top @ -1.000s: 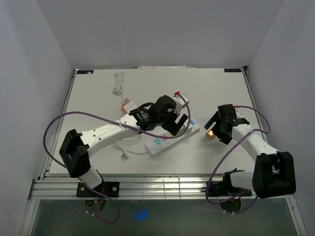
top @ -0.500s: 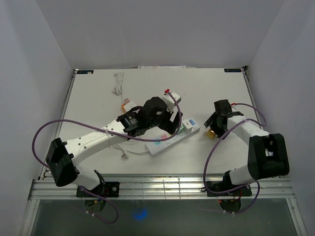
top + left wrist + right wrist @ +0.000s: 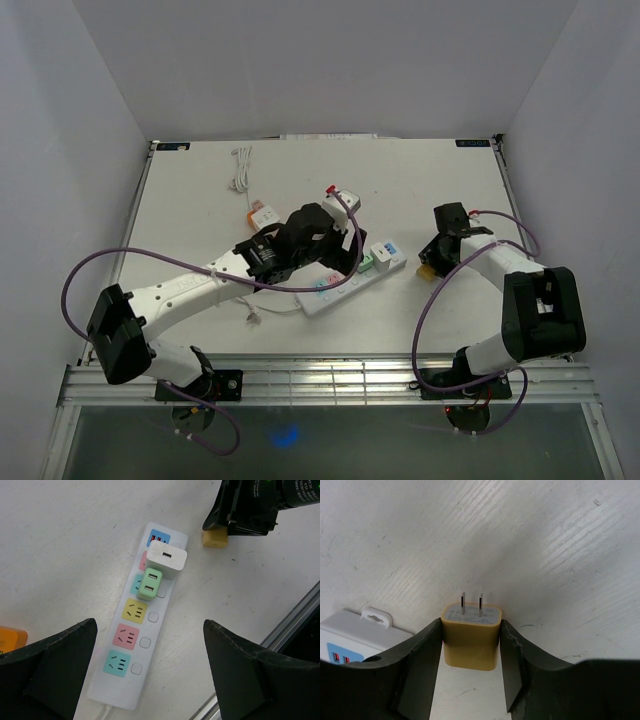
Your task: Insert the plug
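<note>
Jaws, R gripper: clamped on both sides of yellow plug, two prongs pointing away from wrist. Plug sits on desk, just beside end of power strip. Jaws, L gripper: spread wide, nothing betw. them, above strip. On strip: white adapter & green adapter plugged in, adjacent. Yellow, pink, teal sockets free.

White table, pale grey walls, slotted metal rail
</note>
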